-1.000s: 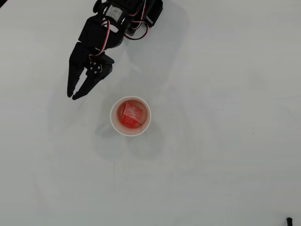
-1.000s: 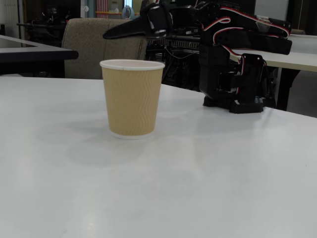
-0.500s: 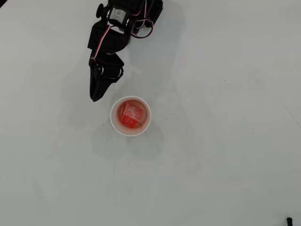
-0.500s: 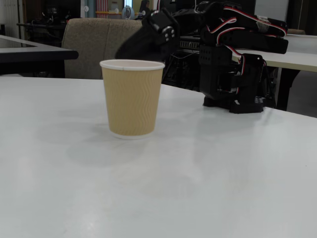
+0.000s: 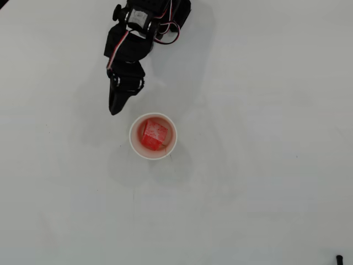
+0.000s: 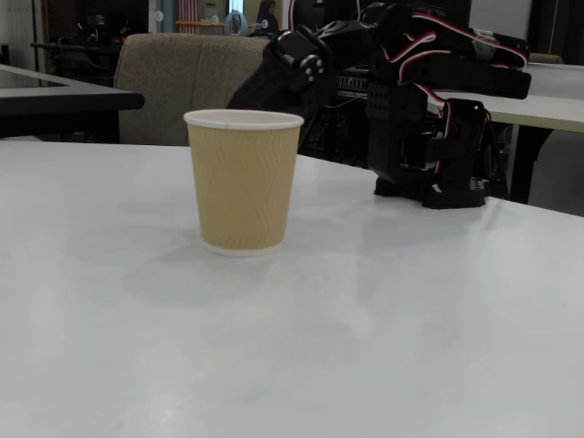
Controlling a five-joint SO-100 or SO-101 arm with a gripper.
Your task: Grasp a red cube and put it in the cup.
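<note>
Red cube [image 5: 153, 135] lies inside cup [image 5: 134, 142], gripper [image 5: 114, 108] just beside rim.

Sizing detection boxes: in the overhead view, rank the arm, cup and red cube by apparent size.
1. Arm, largest, though cut off by the frame's top edge and nearer the camera.
2. Cup.
3. Red cube, smallest, lying inside the cup.
</note>
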